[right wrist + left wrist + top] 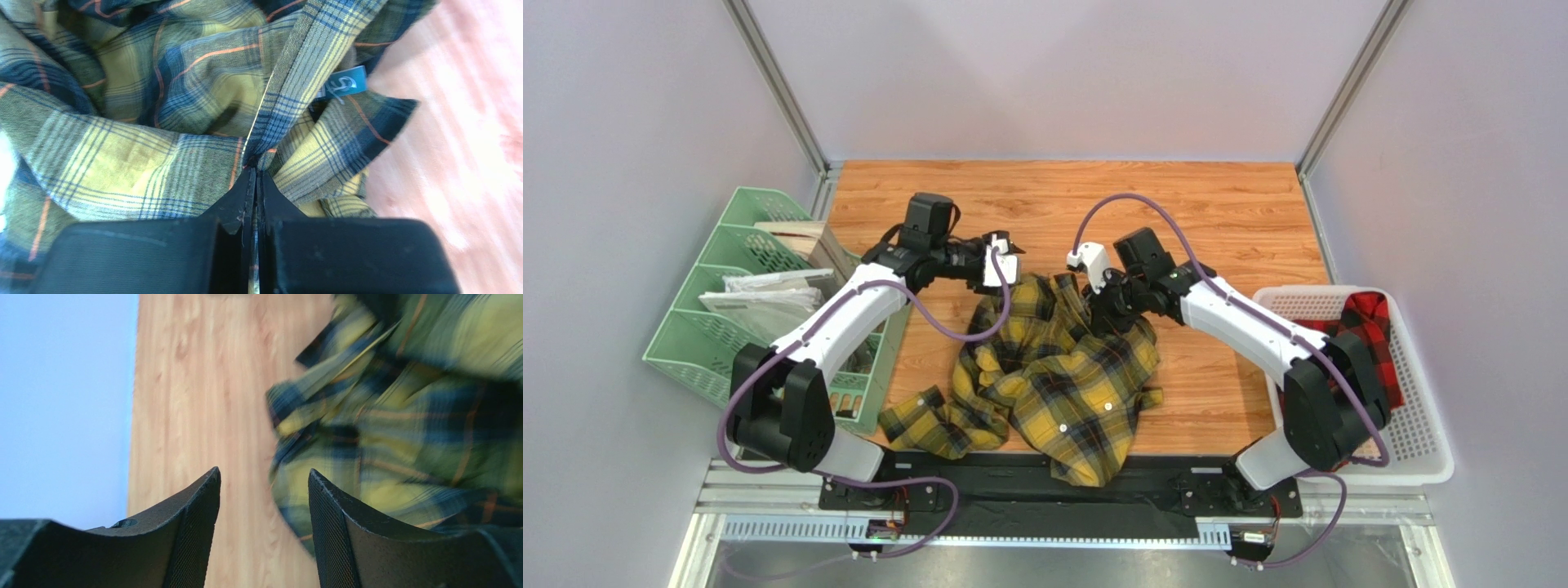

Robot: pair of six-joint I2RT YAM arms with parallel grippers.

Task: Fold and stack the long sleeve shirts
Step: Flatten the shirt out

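The wooden table (1210, 208) is filling the middle of the top view. The yellow shirt (1063, 380) is lying crumpled in the centre and lower centre of it, with one sleeve reaching toward the lower left. The white basket (1425, 453) is sitting at the right edge, and the red shirt (1369, 331) is lying in its upper part. A green rack (707, 331) is standing at the left edge. The left gripper (264, 478) is hanging by the upper left edge of the yellow shirt. Its fingers are standing apart with nothing between them, only wood and the shirt's edge below showing in the gap. The right gripper (255, 174) is pressing its fingers together on a fold at the shirt's upper edge, near a small blue label (347, 82).
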